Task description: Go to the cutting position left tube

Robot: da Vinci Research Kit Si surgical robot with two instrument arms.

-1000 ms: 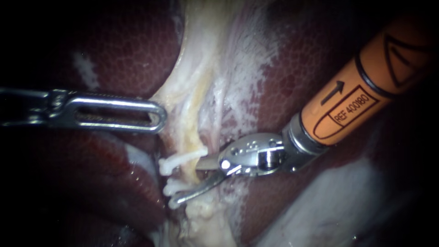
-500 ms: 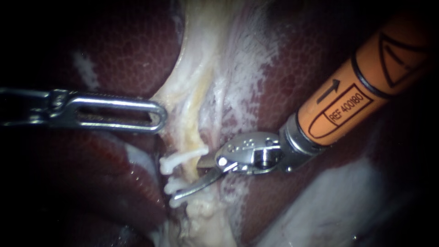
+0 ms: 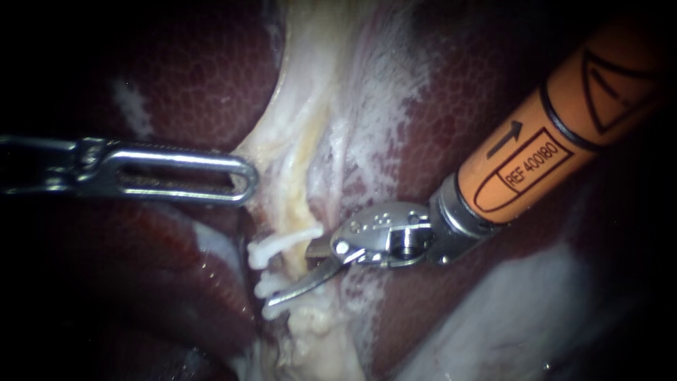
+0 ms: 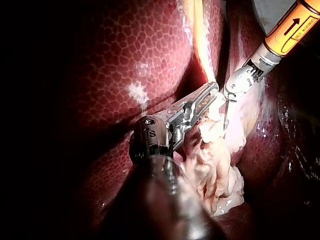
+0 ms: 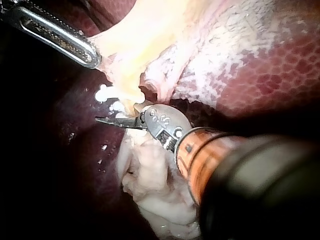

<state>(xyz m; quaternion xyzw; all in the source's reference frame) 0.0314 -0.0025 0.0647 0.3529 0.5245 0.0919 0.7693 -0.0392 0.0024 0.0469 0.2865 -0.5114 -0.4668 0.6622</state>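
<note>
Shaft of the right tool (image 3: 289,276), sleeved in orange, enters from the upper right of the endoscope view and lies closest to the camera. It narrows to a bright metal wrist and ends in two thin blades. These jaws are spread. The short upper one points at the tube (image 3: 300,208) just under the upper clip (image 3: 282,243), and the long lower one slants down and to the left across the lower clips (image 3: 269,288). A clear gap shows between them and they pinch nothing.

Just beyond the blades, the tube is a pale yellow strand running down the middle of the view inside a band of pale tissue (image 3: 317,85). A pinkish strand lies just to its right. The white clips sit across the tube, the upper one slanted and the lower ones bunched close under it. The stretch of tube between them lies in the mouth of the spread blades. In the right wrist view the lower blade tip pokes out past the clips over the dark liver (image 3: 197,77).

Farther back, the left tool (image 3: 245,180) comes in level from the left edge. Its slotted jaws are pressed together on the rim of the pale tissue, above the clips and apart from the right tool. Behind everything the liver lies dark red and finely mottled on both sides of the pale band.
</note>
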